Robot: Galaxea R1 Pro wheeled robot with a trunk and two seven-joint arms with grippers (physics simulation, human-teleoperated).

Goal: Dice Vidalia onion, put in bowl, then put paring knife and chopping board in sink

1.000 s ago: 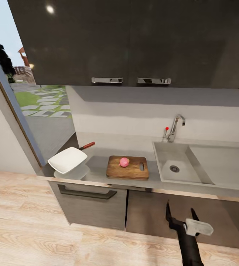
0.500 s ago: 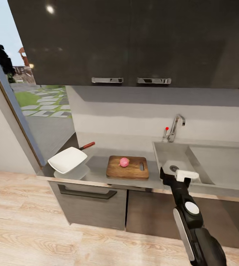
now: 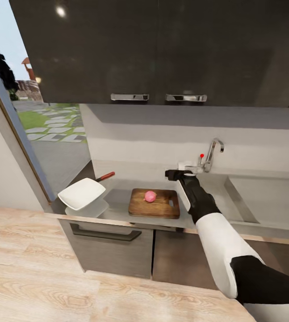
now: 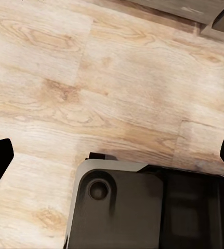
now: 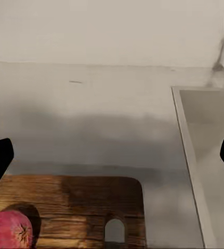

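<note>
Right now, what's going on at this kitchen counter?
The robot's right arm is stretched over the countertop, its right pincer open and empty above the far end of the chopping board. The onion already sits whole on the board, not in the sink. The paring knife lies behind the white bowl. The left pincer hangs open over the wooden floor.

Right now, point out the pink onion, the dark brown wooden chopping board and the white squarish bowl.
pink onion (image 3: 150, 196): head view, middle of its rounded top.
dark brown wooden chopping board (image 3: 144, 209): head view, bare wood near its front edge.
white squarish bowl (image 3: 81, 193): head view, its inner face.
</note>
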